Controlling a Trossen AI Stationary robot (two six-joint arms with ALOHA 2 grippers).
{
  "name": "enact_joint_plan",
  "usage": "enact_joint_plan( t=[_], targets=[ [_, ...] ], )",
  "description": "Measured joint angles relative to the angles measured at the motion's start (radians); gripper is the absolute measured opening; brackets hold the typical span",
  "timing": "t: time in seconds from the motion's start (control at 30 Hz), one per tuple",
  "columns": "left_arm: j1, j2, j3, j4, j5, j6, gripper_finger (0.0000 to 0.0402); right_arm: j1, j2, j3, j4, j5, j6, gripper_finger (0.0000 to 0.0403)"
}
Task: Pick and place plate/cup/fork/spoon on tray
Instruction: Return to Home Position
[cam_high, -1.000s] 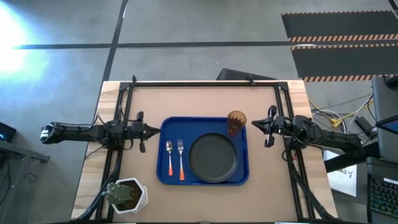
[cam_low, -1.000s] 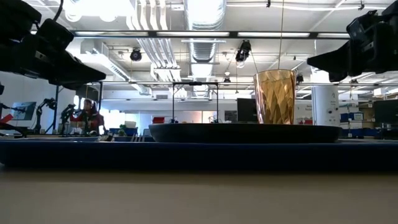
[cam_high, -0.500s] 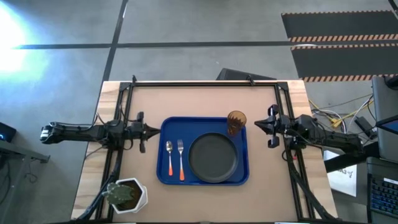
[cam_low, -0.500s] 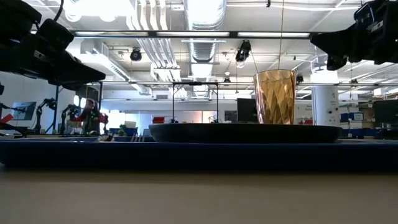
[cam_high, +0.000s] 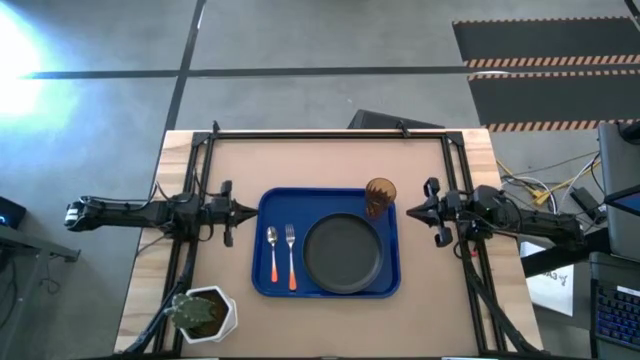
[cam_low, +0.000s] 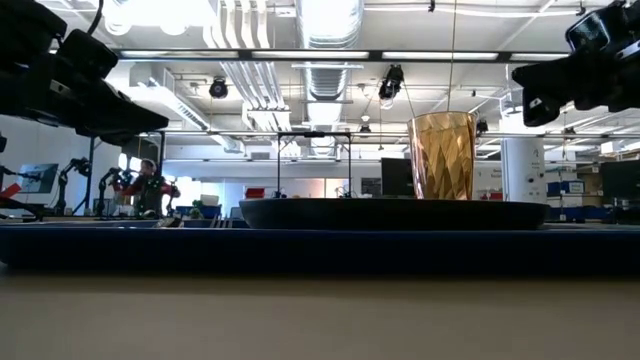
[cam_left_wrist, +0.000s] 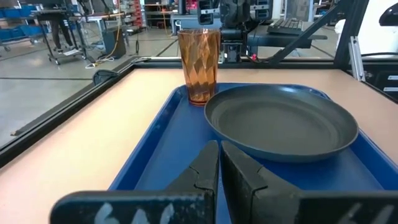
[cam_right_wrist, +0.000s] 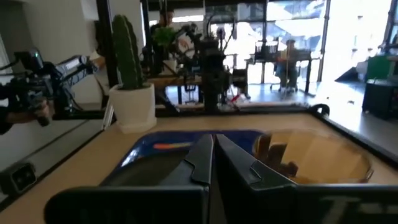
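The blue tray (cam_high: 322, 206) lies at the table's middle. On it rest the dark plate (cam_high: 343, 252), right of centre, the amber cup (cam_high: 380, 196) upright in the far right corner, and the orange-handled spoon (cam_high: 272, 255) and fork (cam_high: 291, 256) side by side at the left. My left gripper (cam_high: 250, 210) hovers shut just off the tray's left edge, pointing at the tray (cam_left_wrist: 155, 155), plate (cam_left_wrist: 280, 124) and cup (cam_left_wrist: 199, 62). My right gripper (cam_high: 412, 212) hovers shut just off the tray's right edge, close to the cup (cam_right_wrist: 311, 158). Neither holds anything.
A white pot with a green plant (cam_high: 205, 312) stands at the table's near left corner. A black frame (cam_high: 330, 133) runs along the table's far edge and down both sides. Bare tabletop lies far and near of the tray.
My right gripper has turned at the wrist: its tip has swung a little toward the table's near edge and tipped up to about level, staying shut beside the cup. The tray and the things on it have stayed where they were.
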Motion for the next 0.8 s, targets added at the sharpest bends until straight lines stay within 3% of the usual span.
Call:
enact_joint_plan(
  t=[0.27,0.8],
  targets=[
    [0.000,0.020,0.000,0.001,-0.001,0.001,0.0000,0.008,0.016,0.000,-0.044,0.115,-0.045,0.0009],
    [0.000,0.094,0.000,0.000,-0.003,0.001,0.0000,0.008,0.083,0.000,-0.050,0.116,0.000,0.0009]
  ],
)
